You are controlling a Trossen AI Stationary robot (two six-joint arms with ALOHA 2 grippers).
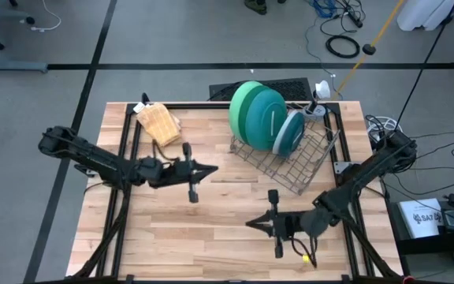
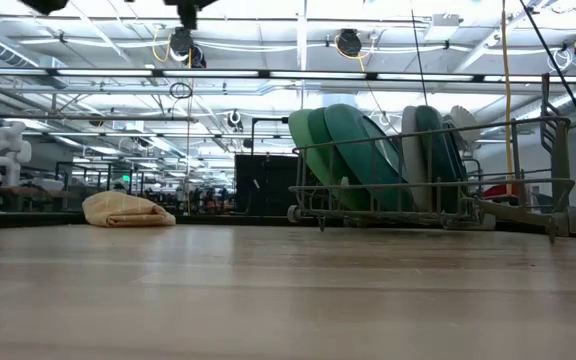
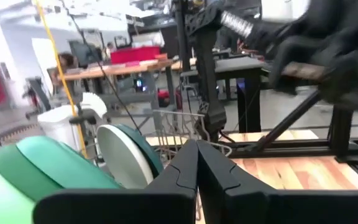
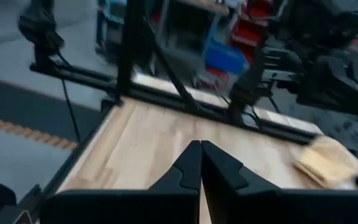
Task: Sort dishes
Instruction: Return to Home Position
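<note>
- High view: five plates stand on edge in the wire rack (image 1: 294, 172), at the far right part of the table (image 1: 211, 244); none lies on the wood.
- Order along the rack from its far-left end: light green plate (image 1: 241, 101), darker green plate, large teal plate, pale plate (image 1: 280, 132), dark teal plate (image 1: 293, 134).
- The three large green and teal ones overlap and lean the same way. The pale plate and dark teal plate sit close together, nearer upright in the low view, with a gap between them and the greens.
- Tan cloth (image 1: 158, 122) lies crumpled near the far left corner, well apart from the rack.
- Left gripper (image 1: 212, 168): above the table's middle, left of the rack, tips toward the right. Fingers pressed together, nothing between them.
- Right gripper (image 1: 251, 224): above the near right area, in front of the rack, tips toward the left. Fingers likewise closed tight and empty.
</note>
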